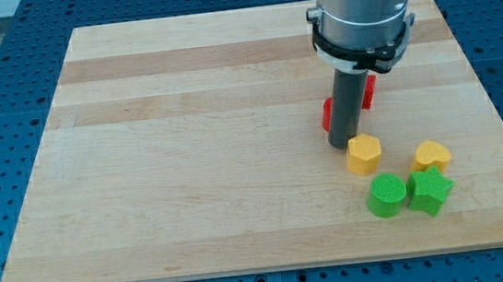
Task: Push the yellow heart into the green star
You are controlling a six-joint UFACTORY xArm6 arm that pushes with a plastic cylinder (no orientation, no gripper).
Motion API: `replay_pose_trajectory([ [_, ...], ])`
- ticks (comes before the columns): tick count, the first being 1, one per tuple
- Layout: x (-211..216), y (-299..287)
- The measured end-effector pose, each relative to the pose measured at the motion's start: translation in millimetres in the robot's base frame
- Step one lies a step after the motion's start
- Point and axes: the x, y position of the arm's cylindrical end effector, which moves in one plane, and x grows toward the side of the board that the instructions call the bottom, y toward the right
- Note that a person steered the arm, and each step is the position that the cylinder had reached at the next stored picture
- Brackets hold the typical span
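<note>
The yellow heart (431, 155) lies at the view's lower right, just above the green star (430, 190) and touching or nearly touching it. My tip (341, 144) is down on the board left of the heart, right next to the upper left edge of a yellow hexagon block (364, 153). A green round block (387, 194) sits against the star's left side.
Two red blocks are partly hidden behind the rod, one (327, 112) on its left and one (369, 91) on its right. The wooden board (187, 147) lies on a blue perforated table; its right edge runs close to the heart and star.
</note>
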Motion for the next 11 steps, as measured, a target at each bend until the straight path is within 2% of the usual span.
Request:
replay_pose_trajectory([
  [1, 23.9, 17.0],
  [3, 21.8, 6.3],
  [4, 3.1, 24.7],
  [5, -13.6, 67.6],
  [6, -5.6, 100.5],
  [8, 18.6, 95.8],
  [11, 3.8, 102.7],
])
